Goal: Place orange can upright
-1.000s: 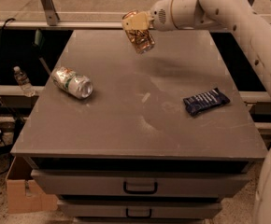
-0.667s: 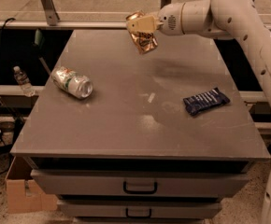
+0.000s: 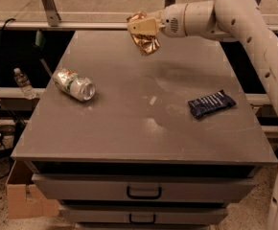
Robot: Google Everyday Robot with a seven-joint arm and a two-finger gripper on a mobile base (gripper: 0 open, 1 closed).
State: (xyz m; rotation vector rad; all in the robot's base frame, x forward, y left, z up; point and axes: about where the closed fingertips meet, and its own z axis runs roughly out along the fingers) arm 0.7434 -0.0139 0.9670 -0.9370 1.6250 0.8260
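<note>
A robot's white arm (image 3: 244, 28) reaches in from the upper right of the frame, its pincer (image 3: 143, 30) clamped on the orange can (image 3: 148, 43) at the upper centre, over the far part of a grey counter (image 3: 129, 128). The can hangs in the grip at a slant, one end up toward the pincer and the other angled down and to the right. It appears to be clear of the surface, though the view does not settle that. Held high and tilted like this, it is not yet in a pose to stand. By this reading, the job calls for turning it so that one flat end faces down before it is lowered onto the open grey surface beneath.

The can itself is orange-gold and shiny, visibly crumpled, with bright glints along its creases. Such dents may make it less steady once it is set on end.

At the left of the frame a silver can with a green-and-white label (image 3: 74, 84) lies on its side on the counter, well apart from the pincer. A dark blue snack packet (image 3: 211, 104) lies flat at the right. Drawers (image 3: 144, 191) run below the counter's front edge.
</note>
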